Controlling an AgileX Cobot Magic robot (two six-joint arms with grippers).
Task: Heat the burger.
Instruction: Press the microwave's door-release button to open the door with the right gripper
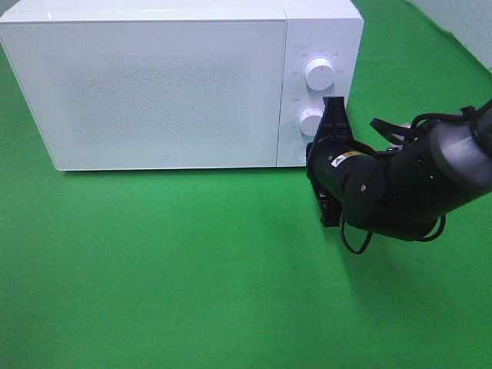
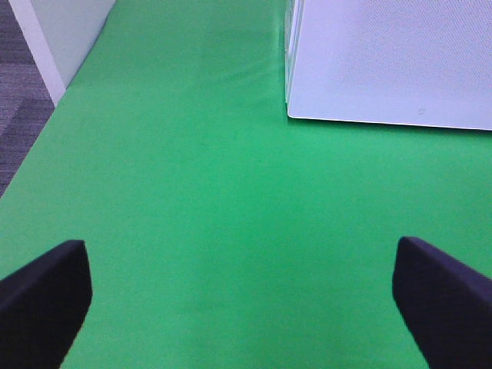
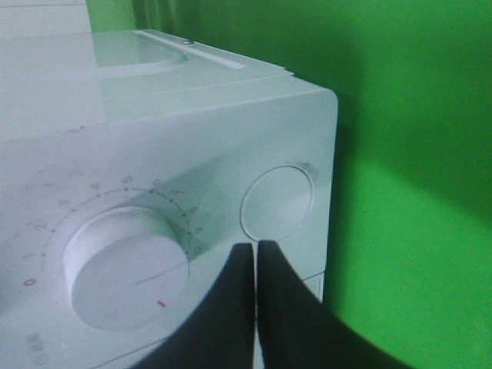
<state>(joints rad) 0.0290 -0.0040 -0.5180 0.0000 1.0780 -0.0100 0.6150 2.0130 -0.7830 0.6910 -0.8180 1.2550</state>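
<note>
currently the left gripper [image 2: 240, 254] shows only in its own wrist view; its 2 black fingers [image 2: 46, 300] stand wide apart over the green-clothed desk [image 2: 200, 192], nothing between them, near the front left corner of the microwave [image 1: 161, 92]; this white box stands along the desk's far edge, from the far left corner past the middle, its door [image 1: 154, 46] shut; the burger shows in no view, so where it lies cannot be told; at the right end of the front, an upper knob [image 1: 319, 74] sits over a lower knob [image 1: 310, 121]; the right gripper [image 1: 333, 108], fingers pressed together and holding nothing, points at this panel just right of the lower knob; in its wrist view the tips lie just beside a round button [image 3: 277, 202]; whether they touch cannot be told; the right arm [image 1: 430, 177] reaches in from the desk's right edge.
</note>
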